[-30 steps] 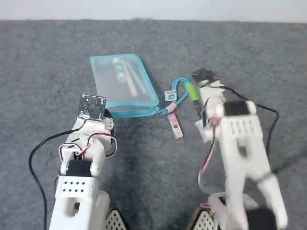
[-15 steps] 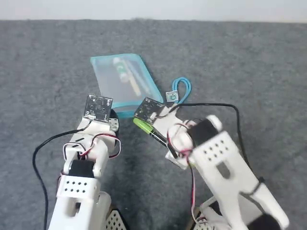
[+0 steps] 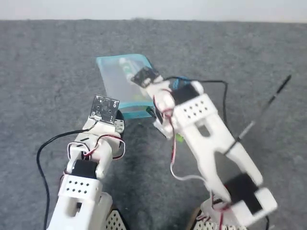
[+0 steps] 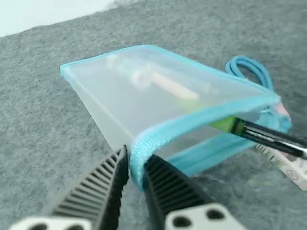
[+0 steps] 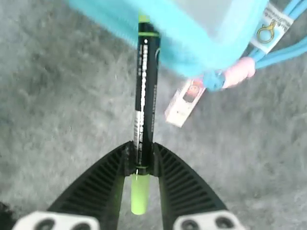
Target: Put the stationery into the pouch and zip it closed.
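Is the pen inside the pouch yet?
Only partly: the black and green pen pokes into the translucent turquoise pouch, its other end outside in the right gripper.

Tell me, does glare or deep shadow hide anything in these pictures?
High view: soft, even light, only faint shadows on the grey mat. Left wrist view: no glare, but the pouch is frosted, so its contents show as pale shapes. Right wrist view: the pen is evenly lit, no glare.
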